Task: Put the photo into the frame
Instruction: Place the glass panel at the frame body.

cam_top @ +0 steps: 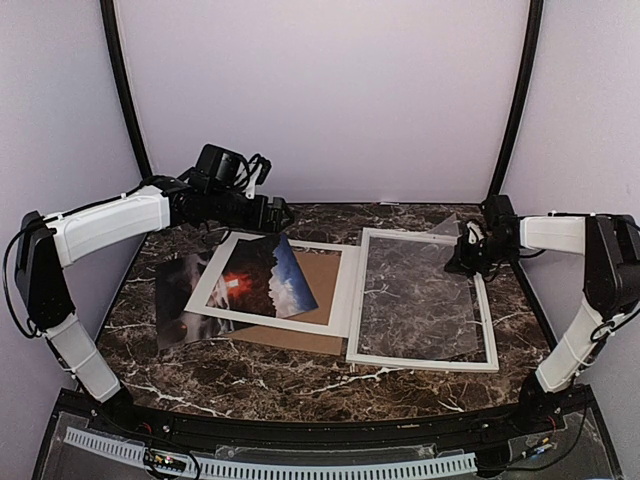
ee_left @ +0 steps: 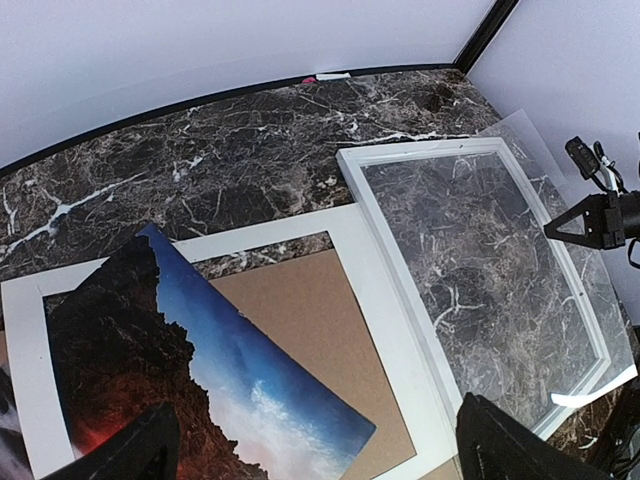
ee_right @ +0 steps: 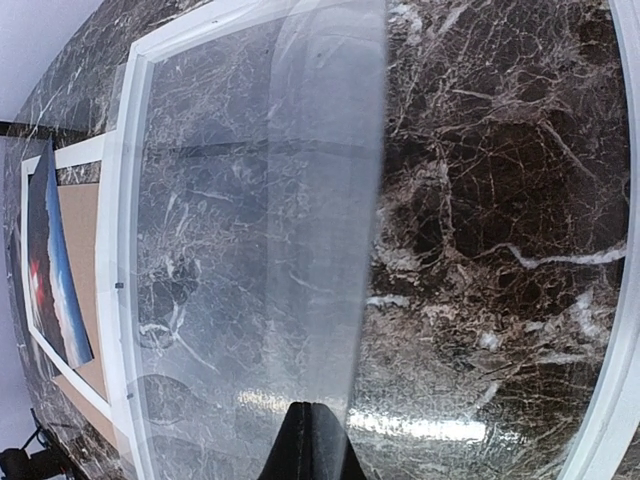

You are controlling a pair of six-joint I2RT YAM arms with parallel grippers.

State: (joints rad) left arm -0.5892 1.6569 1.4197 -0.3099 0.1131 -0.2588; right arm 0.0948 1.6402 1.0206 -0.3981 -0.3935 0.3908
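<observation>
Two arms engaged | left gripper (cam_top: 278, 215) fingers spread above photo (cam_top: 262, 280), tilted on mat (cam_top: 212, 277), centre-left | right gripper (cam_top: 462, 255) pinching clear sheet (ee_right: 250, 200) over frame (cam_top: 354, 295), right | best: settle sheet flat, then grip photo edge.

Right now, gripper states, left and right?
Left gripper: open wide above the photo, holding nothing.
Right gripper: shut on the clear plastic sheet, over the frame.

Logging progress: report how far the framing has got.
Done: frame laid out, empty. In hand: right gripper holds the clear sheet over it; left gripper open over the photo, tilted on the mat. Left: photo into frame.
</observation>
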